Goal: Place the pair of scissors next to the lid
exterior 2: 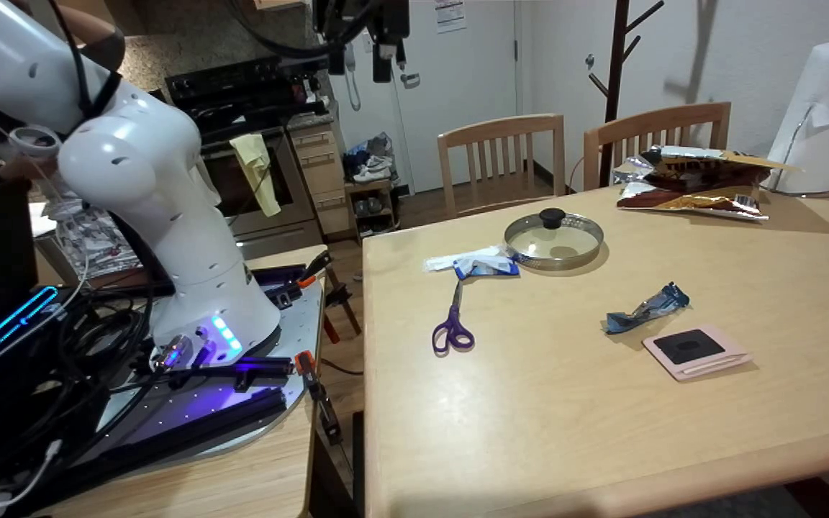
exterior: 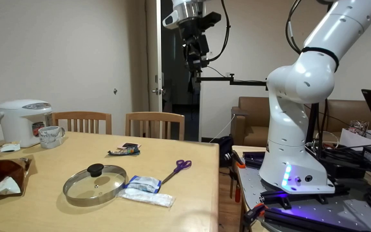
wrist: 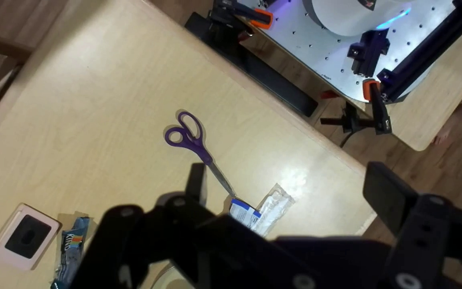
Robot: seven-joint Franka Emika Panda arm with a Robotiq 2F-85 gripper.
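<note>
Fingers wide apart on my gripper, which hangs well above the wooden table. Purple-handled scissors lie flat nr the table's robot-side edge, blade tips right by the blue-and-white packet; I can't tell if touching. Round glass lid, knob up, sits farther in from that edge. 2 packets, that 1 & a slim white packet, lie just beside its rim. KIND bar wrapper is farther from that edge than the scissors.

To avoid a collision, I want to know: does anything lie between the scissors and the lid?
Yes: in both exterior views, the blue-and-white packet lies between the scissors and the lid, with the white wrapper beside it.
</note>
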